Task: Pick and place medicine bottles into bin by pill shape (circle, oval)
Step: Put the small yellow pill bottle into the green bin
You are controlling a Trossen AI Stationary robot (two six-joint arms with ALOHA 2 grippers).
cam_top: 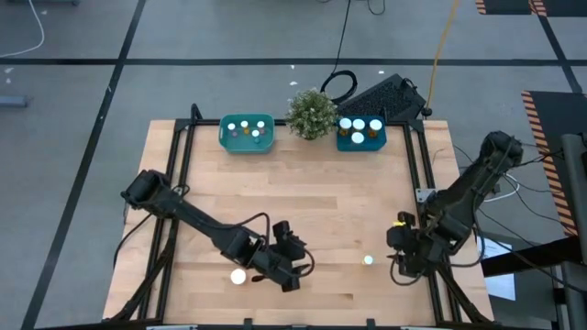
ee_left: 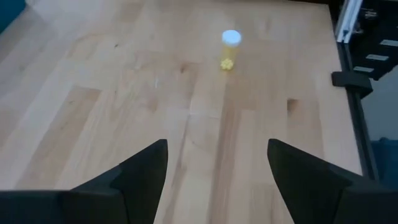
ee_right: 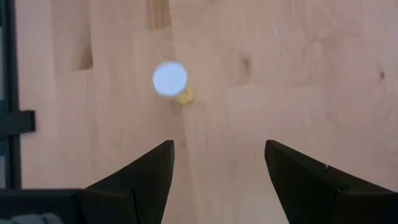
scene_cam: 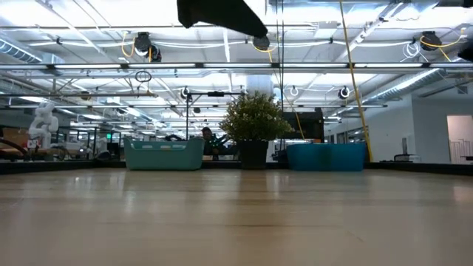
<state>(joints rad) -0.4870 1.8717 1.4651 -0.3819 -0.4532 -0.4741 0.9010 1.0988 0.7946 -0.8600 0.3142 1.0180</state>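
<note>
pale butcher-block wood covers the table [cam_top: 303, 197], which stands on a grey floor marked with dark tape lines; behind it the low view shows an open workshop under bright ceiling lights. at the far edge a light teal bin [cam_top: 248, 133] and a darker teal bin [cam_top: 361, 134] already hold white-capped bottles, with a green potted plant [cam_top: 312, 113] between them. two bottles remain near the front edge. one [cam_top: 369, 260] stands upright, cap up, just toward the table's middle from the right pincer [cam_top: 401, 257], which hangs released right beside it; the right wrist view shows the bottle [ee_right: 170, 79] ahead of and slightly off to one side of the spread fingers. the other bottle [cam_top: 238, 276] sits close behind the left pincer [cam_top: 295, 266], which points away from it with fingers apart and empty. judging by this, the right arm is better placed for its bottle.
</note>
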